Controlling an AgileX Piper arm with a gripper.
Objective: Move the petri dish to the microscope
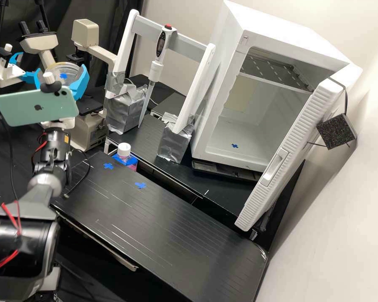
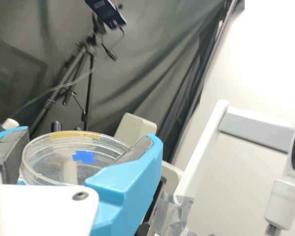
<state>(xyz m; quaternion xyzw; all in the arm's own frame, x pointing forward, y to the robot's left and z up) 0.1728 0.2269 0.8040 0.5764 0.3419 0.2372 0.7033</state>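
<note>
The gripper [image 1: 62,76] is raised at the left in the high view, beside the microscope [image 1: 87,131] and above its stage level. Its two blue fingers hold a clear round petri dish [image 1: 72,71] from opposite sides. In the wrist view, the gripper [image 2: 83,142] is shut on the petri dish [image 2: 56,161], which has a blue tape cross and a yellowish strip at its rim. The beige lamp head of the microscope [image 2: 135,127] stands behind the dish. A phone mounted on the arm covers part of the gripper in the high view.
A pipette [image 1: 156,69] hangs in a white frame [image 1: 124,50] right of the microscope. Farther right stands an open white incubator [image 1: 222,126]. A capped bottle [image 1: 124,150] is by the black bench [image 1: 168,226]. A second arm's white gripper [image 1: 6,71] is at the far left.
</note>
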